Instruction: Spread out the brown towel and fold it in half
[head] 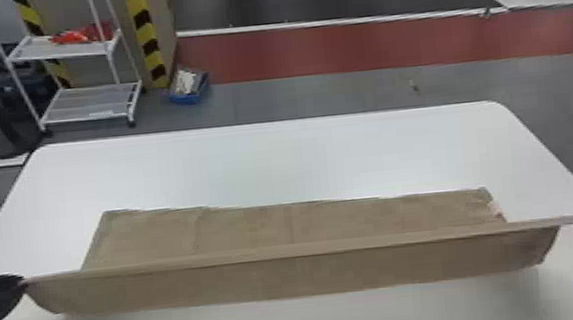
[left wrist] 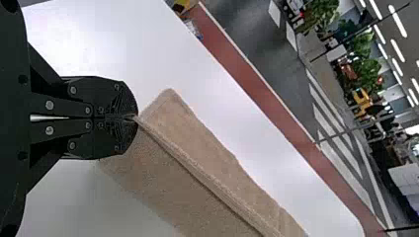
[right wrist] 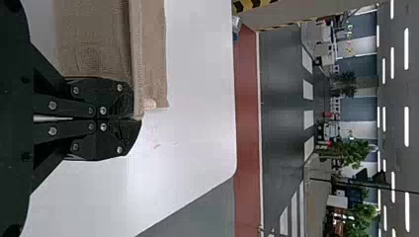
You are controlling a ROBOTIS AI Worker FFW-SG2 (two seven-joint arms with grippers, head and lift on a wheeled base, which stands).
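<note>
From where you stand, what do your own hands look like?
My left hand and right hand match: both black, with broad fingers that are rounded and finely ridged towards the tips. Behind them run slimmer black bars, dotted with round, silvery screws.

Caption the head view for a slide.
Two grippers hold the brown towel stretched taut between them above a white table.
</note>
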